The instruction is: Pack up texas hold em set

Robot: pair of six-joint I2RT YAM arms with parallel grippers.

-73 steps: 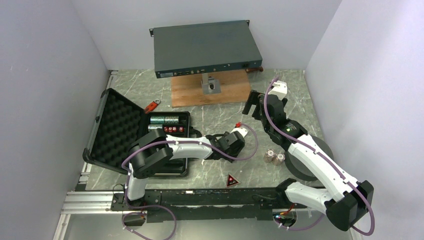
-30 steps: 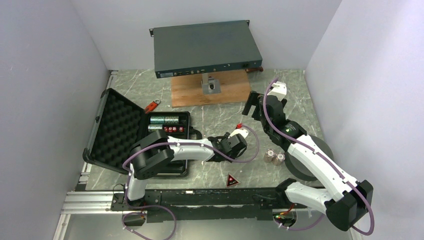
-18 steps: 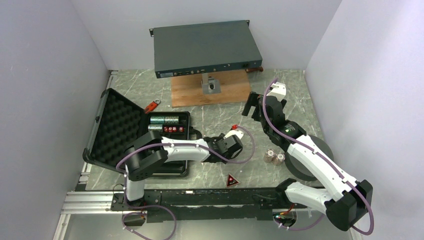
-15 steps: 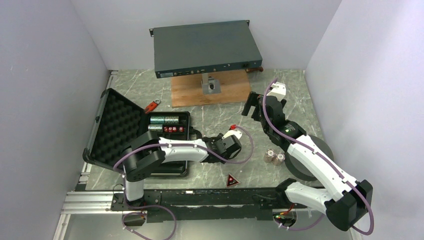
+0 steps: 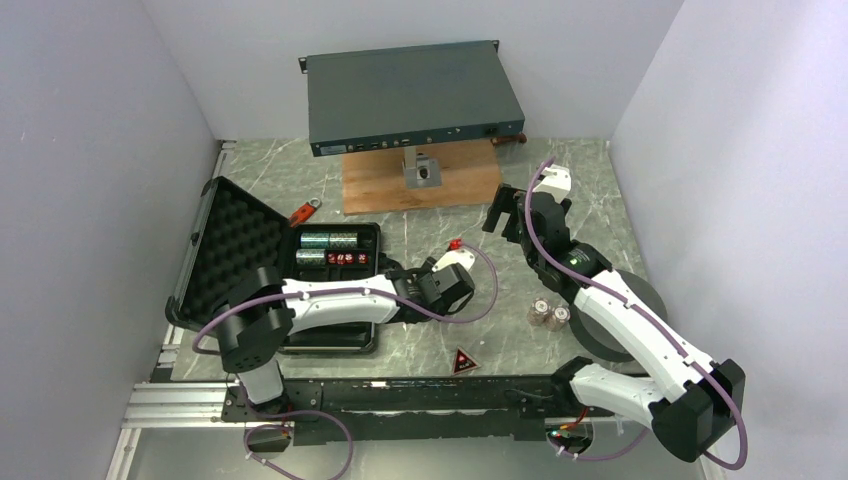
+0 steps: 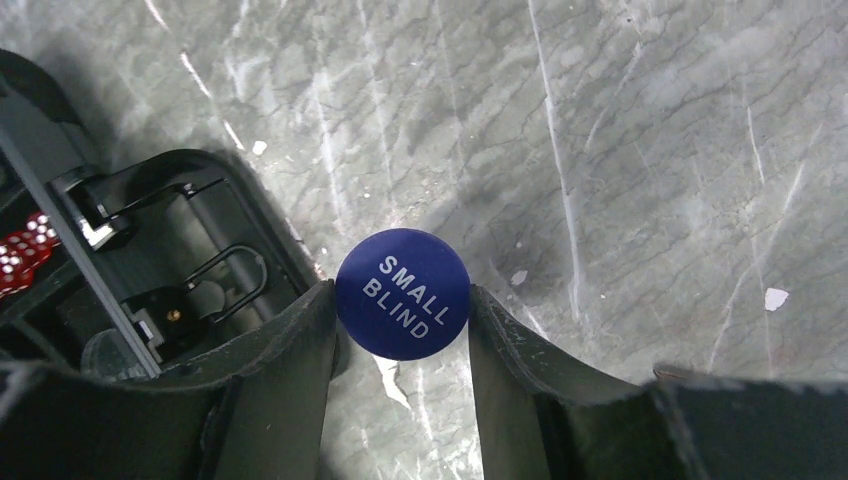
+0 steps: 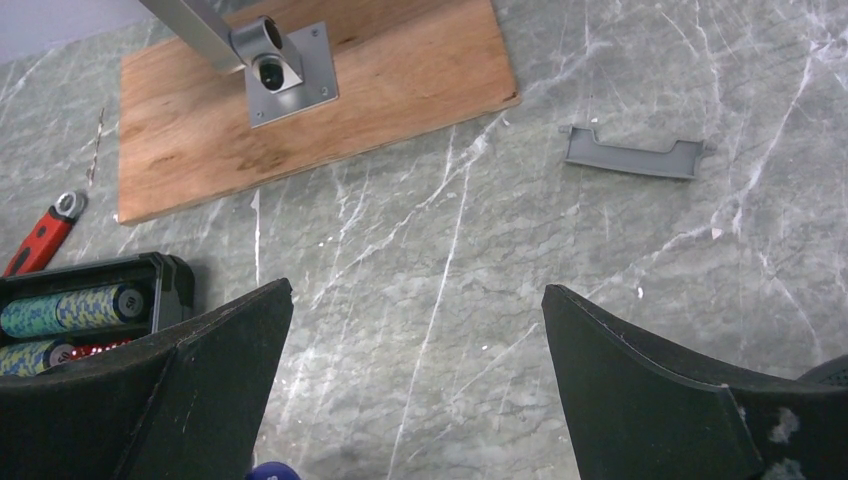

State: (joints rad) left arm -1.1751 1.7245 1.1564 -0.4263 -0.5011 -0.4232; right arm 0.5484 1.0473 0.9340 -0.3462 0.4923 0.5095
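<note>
The left gripper [image 6: 402,305] clamps the blue disc [image 6: 402,290] by its edges, just right of the open black case [image 5: 232,255]. Best carry it level over the rim, then release low. The right gripper [image 7: 415,290] hangs farther right, jaws wide apart, empty.

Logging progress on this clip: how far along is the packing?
Done: chip rolls and red dice sit in the open case. In hand: left tool grips the blue disc beside the case. Left: two chip stacks and the red triangle marker on the table.
</note>
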